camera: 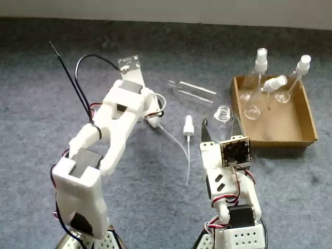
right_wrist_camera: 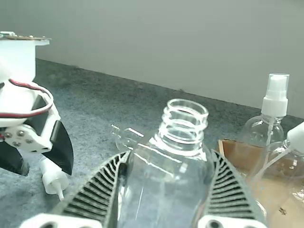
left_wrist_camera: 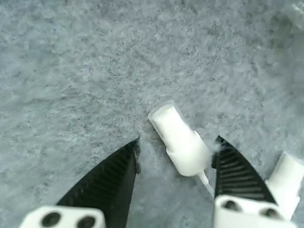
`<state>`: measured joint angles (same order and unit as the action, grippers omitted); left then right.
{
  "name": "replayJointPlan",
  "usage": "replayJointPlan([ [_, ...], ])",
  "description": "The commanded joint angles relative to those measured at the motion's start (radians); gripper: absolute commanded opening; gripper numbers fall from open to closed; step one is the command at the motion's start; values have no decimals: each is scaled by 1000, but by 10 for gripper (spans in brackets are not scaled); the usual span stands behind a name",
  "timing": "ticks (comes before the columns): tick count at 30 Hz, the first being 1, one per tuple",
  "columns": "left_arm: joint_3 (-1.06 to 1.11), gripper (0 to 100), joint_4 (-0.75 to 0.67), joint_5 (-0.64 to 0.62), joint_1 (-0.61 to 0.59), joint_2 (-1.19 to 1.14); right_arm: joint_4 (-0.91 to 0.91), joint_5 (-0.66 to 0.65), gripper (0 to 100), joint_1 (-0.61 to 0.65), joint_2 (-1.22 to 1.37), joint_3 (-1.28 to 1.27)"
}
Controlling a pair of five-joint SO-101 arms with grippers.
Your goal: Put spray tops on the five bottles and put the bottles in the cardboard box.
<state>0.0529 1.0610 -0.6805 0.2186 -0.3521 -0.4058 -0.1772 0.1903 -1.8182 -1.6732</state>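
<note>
My right gripper (camera: 219, 118) is shut on an upright clear bottle (camera: 222, 112) with a bare neck (right_wrist_camera: 184, 119), just left of the cardboard box (camera: 308, 113). My left gripper (left_wrist_camera: 178, 139) is open and low over the carpet, its fingers on either side of a white spray top (left_wrist_camera: 181, 141) that lies on its side. A second spray top (camera: 188, 126) with a long tube lies between the arms. Another capless bottle (camera: 192, 90) lies on its side behind it. Three bottles with spray tops (camera: 261, 62) are in the box, two standing and one leaning to the right.
Grey carpet covers the whole work surface. The front half of the box floor (camera: 282, 124) is bare. The left arm's cables (camera: 78, 88) loop over the carpet at the back left.
</note>
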Motion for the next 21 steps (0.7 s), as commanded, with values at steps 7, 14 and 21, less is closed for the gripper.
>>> replayJointPlan([
  [7, -166, 220, -12, -218, 15, -176, -5, -12, 145, -8, -16, -117],
  [14, -189, 220, -6, -249, 13, -203, -5, -12, 145, -8, -18, -119],
  [21, -191, 220, -3, -249, 18, -200, -5, -12, 145, -8, -18, -120],
])
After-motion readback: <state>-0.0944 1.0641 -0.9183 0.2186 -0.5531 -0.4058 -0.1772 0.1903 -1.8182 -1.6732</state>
